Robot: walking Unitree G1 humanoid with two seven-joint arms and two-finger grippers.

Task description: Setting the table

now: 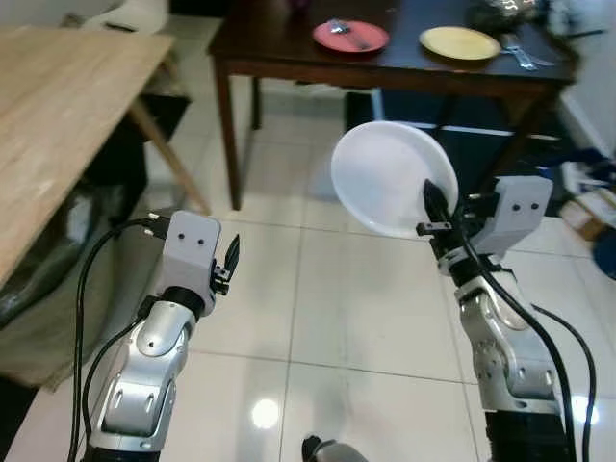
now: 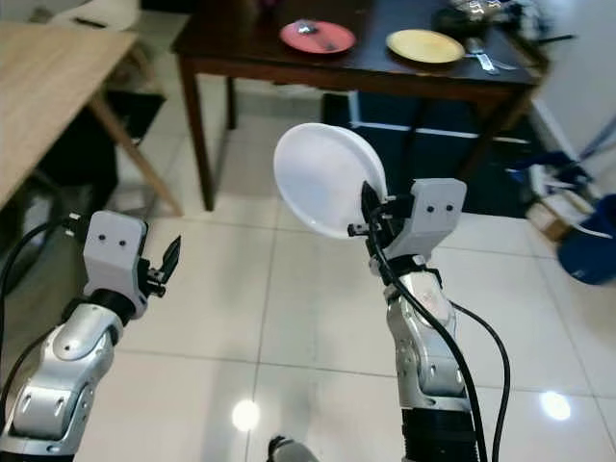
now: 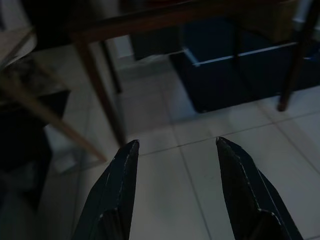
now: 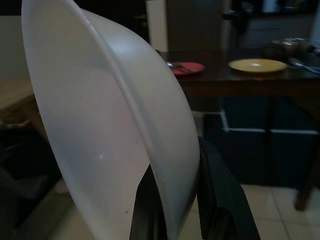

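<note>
Carrying step, by the look of it: right claw (image 1: 433,214) clamped on the rim of a white plate (image 1: 390,176), held upright over the tiled floor. Left claw (image 3: 175,150) apart, empty. Next: approach the dark table (image 1: 289,43), level the plate, set it beside the red plate (image 1: 350,36) and yellow plate (image 1: 459,42).

White plate (image 1: 390,175); red plate (image 1: 350,36); yellow plate (image 1: 459,42); dark table (image 1: 289,53).

Glossy pale floor tiles (image 1: 318,308) (lamp glare mirrored low down). Dark wooden table (image 1: 289,53) ahead, light wooden table (image 1: 58,106) to the left. Dim beneath the dark one.
</note>
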